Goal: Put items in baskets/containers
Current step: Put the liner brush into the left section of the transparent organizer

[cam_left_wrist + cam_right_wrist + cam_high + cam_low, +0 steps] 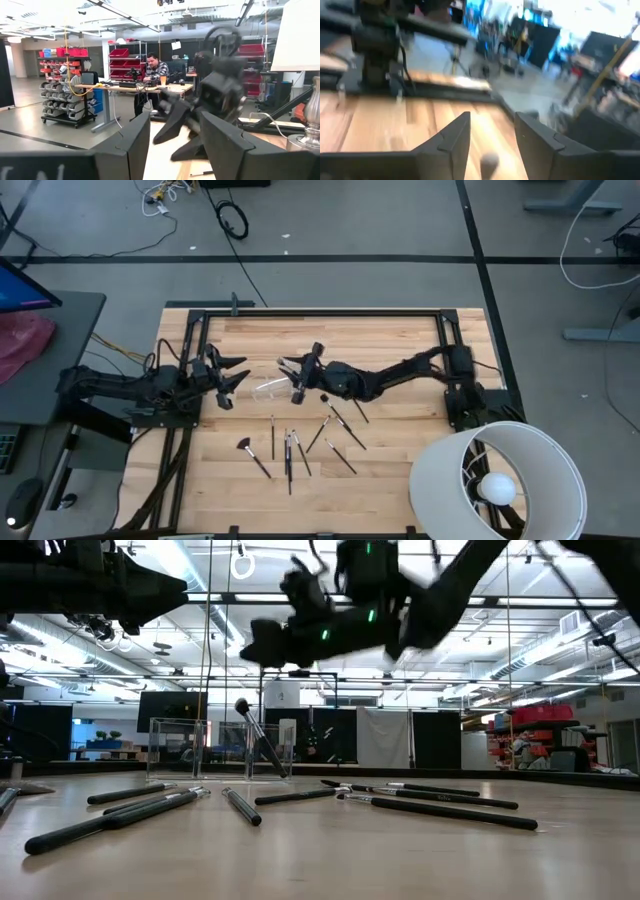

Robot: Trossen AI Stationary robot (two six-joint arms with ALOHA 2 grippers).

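Observation:
Several thin dark makeup brushes [300, 445] lie scattered flat on the wooden table, toward its near side; one has a fan-shaped tip [245, 446]. In the low view they show as brushes [430, 805] lying on the wood. A small clear container [270, 388] [220, 748] stands on the table, and one brush [262, 745] leans inside it, bristles up. My right gripper [295, 372] [492, 135] hovers open above the container, holding nothing. My left gripper [232, 377] [175, 145] waits open just left of the container, off the table.
A big white lamp shade [497, 480] stands at the table's near right corner. A black frame [320, 310] runs round the table's edges. A person [155, 75] sits at a desk in the room beyond. Bare wood lies along the far side.

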